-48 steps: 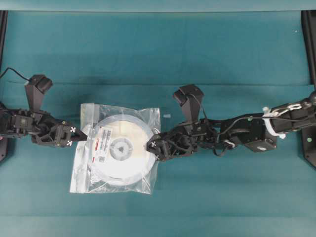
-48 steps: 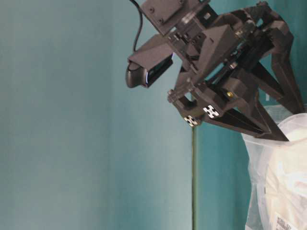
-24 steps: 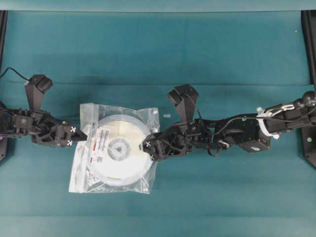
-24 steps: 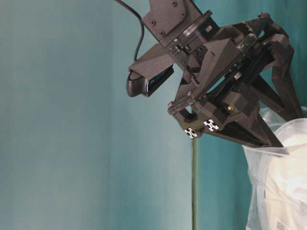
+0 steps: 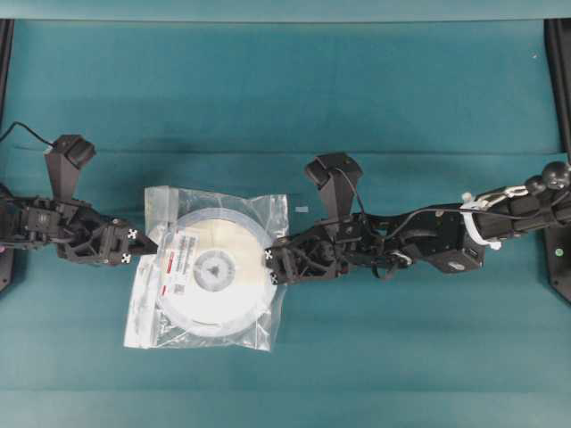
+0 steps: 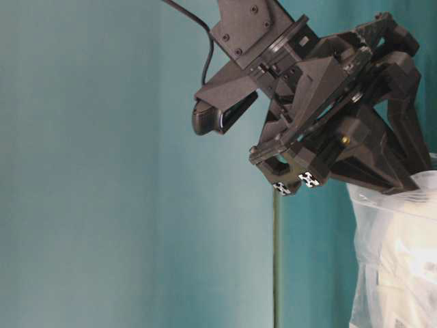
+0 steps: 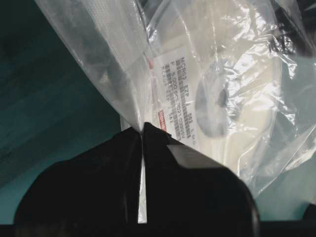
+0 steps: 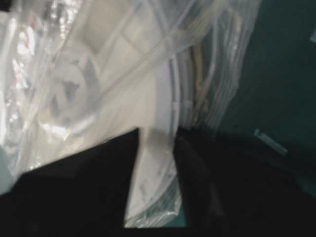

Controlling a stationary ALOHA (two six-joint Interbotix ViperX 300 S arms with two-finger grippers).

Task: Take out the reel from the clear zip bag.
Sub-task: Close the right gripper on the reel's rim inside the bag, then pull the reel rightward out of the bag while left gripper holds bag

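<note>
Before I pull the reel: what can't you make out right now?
- Right gripper: closing around reel rim and bag; grip uncertain, right wrist view blurred.
- Zip strip: open or sealed unclear, lost in glare.
- Label text: too small.
- Table-level view: bag cut off by edge.

You see the crinkly, transparent square plastic bag [image 5: 207,267] lying left of centre on the bench, and inside it the flat round white plastic reel [image 5: 215,270] with grey hub, its red-marked label facing left.
</note>
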